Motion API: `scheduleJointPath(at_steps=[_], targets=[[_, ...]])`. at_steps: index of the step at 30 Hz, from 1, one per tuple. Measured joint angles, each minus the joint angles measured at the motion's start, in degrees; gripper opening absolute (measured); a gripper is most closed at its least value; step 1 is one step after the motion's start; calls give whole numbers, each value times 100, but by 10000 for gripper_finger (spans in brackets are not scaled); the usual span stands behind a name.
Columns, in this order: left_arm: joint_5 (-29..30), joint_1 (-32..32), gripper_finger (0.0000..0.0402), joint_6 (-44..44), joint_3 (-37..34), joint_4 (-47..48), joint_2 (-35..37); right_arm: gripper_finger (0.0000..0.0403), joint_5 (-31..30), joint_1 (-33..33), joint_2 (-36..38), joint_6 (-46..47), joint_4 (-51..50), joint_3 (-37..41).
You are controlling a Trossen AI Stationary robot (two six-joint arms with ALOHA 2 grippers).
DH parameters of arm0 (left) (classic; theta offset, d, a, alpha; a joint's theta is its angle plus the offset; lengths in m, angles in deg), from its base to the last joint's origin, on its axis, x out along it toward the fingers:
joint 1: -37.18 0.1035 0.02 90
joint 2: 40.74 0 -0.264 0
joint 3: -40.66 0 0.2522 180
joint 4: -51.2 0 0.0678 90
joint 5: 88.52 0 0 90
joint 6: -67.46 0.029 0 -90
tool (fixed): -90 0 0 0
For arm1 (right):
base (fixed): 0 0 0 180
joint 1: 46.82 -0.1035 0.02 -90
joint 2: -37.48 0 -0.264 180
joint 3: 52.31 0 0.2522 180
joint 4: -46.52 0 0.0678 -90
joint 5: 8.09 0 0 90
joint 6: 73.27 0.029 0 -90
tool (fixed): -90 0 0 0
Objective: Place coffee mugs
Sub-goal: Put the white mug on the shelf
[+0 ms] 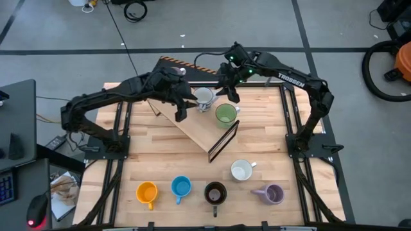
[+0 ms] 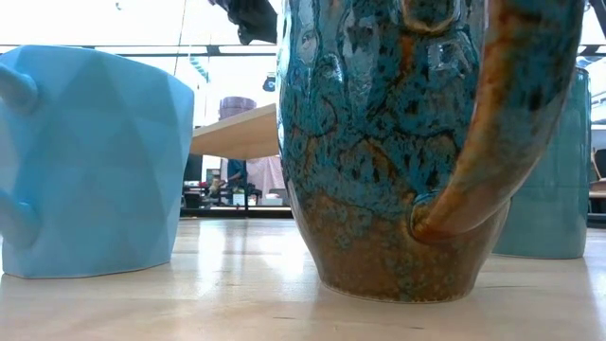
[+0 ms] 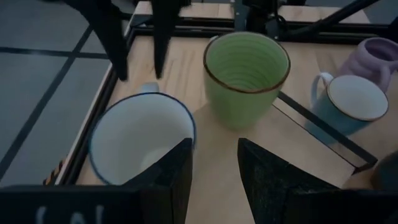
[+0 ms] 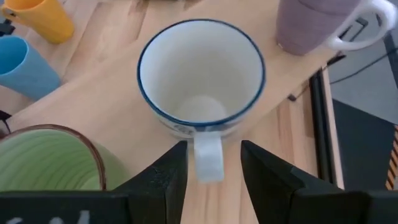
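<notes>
A white mug with a blue rim (image 4: pixel 200 74) and a green mug (image 1: pixel 225 114) stand upright on a raised wooden shelf (image 1: pixel 192 125) at the table's middle. My right gripper (image 4: pixel 213 168) is open. Its fingers stand on either side of the white mug's handle (image 4: pixel 208 158) without touching it. My left gripper (image 3: pixel 214 168) is open and empty, close beside the same mug (image 3: pixel 142 146). A lavender mug (image 4: pixel 317 25) stands behind the white one. Orange (image 1: pixel 147 192), light blue (image 1: pixel 181 187), dark brown (image 1: pixel 215 192), lavender (image 1: pixel 273 194) and white (image 1: pixel 241 171) mugs stand on the table near its front edge.
The shelf lies at a slant across the table, with a dark frame at its right end (image 1: pixel 223 141). Black rails (image 1: pixel 286 122) run along both table sides. In the low view the light blue mug (image 2: pixel 95 161) and the glazed dark mug (image 2: pixel 407 142) fill the foreground.
</notes>
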Motion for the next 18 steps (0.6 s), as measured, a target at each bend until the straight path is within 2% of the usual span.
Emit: scheduleJointPath(at_steps=[3,9,18], targets=[[99,-78,135,273,0,-141,-86,155,-114,68,0,7,-252,-223],[660,-182,135,1394,0,-205,-254,154,-424,199,7,260,-853,-624],[803,-170,135,1664,-2,-89,-488,154,-890,213,71,668,-1698,-983]])
